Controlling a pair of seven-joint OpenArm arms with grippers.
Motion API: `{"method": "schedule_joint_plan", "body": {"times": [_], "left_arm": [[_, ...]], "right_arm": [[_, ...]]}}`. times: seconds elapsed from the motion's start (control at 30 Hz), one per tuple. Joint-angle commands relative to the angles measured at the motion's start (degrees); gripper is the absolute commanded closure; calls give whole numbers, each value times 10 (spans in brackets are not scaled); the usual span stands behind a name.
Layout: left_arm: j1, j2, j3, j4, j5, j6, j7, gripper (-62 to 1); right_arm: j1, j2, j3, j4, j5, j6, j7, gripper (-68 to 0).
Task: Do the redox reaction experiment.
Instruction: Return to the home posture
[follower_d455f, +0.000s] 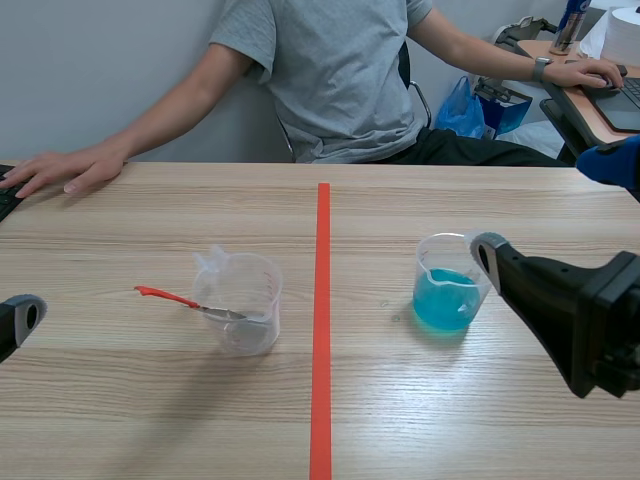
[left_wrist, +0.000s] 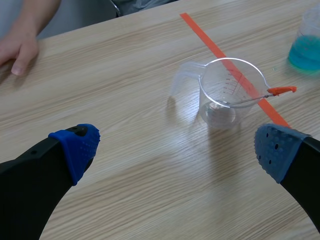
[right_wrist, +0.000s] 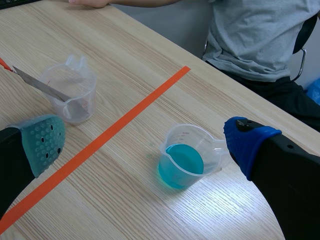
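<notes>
Scene view first: I see a wooden table (follower_d455f: 150, 420) with a red tape line (follower_d455f: 322, 330) running down its middle. A clear cup (follower_d455f: 240, 300) stands left of the line. A spoon (follower_d455f: 185, 300) with a red handle rests in it, and the handle sticks out over the rim toward my left arm (follower_d455f: 12, 325). The blue cup (follower_d455f: 447, 295), a see-through cup with blue liquid inside, stands right of the line. My right arm (follower_d455f: 580, 320) has one fingertip well above its rim. A person (follower_d455f: 330, 70) sits across the table with one hand (follower_d455f: 65, 170) flat on the far left part of the wood.

Left wrist view: my left gripper (left_wrist: 175, 150) is spread wide and holds nothing. The clear cup stands ahead of it, well apart from both fingers. The spoon leans on the rim.

Right wrist view: my right gripper (right_wrist: 145, 142) is spread wide too, with nothing gripped. The blue cup shows between its fingers, nearer the blue one. The cup's handle only lines up with that pad in this view, and the pad is well above it.
</notes>
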Motion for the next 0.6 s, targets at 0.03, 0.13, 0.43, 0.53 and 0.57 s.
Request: {"method": "schedule_joint_plan", "body": {"times": [0.03, 0.13, 0.43, 0.53, 0.57], "left_arm": [[-4, 3, 3, 4, -3, -1, -10, -623], [-4, 3, 3, 4, -5, -1, -10, -623], [-11, 3, 3, 5, -5, -11, -25, -623], [-12, 3, 3, 5, -5, -11, -28, -623], [-12, 3, 3, 5, -5, -11, -29, -623]], "right_arm": [[7, 1, 3, 9, 4, -3, 11, -679], [7, 1, 3, 9, 4, -3, 11, -679], [7, 1, 3, 9, 4, -3, 11, -679], [7, 1, 3, 9, 4, -3, 11, -679], [7, 1, 3, 9, 4, -3, 11, -679]]}}
